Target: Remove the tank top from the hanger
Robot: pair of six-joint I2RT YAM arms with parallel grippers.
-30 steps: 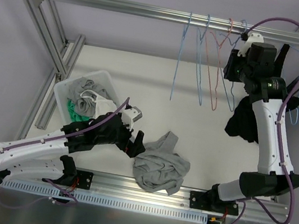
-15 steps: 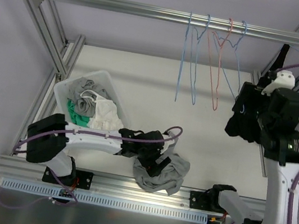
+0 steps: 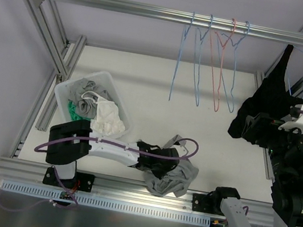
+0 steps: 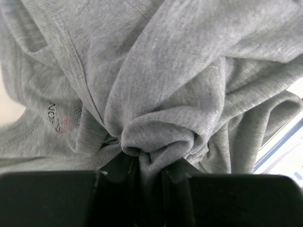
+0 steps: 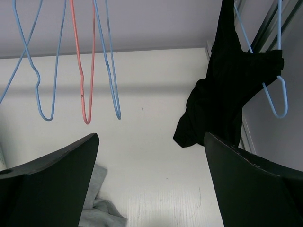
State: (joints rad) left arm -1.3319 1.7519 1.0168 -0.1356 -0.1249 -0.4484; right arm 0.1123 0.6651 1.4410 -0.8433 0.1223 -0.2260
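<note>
left fingers [image 4: 47, 198] clenching a bunched grey knit tank top [image 4: 189, 71], right fingers [image 5: 47, 184] gaping wide, black tank top [image 5: 222, 94] hanging from blue wire hanger [image 5: 280, 23]

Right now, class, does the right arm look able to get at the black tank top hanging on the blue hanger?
Probably yes. The right gripper is open and faces the black tank top, which hangs on the blue hanger ahead and to its right, with nothing between them.
</note>
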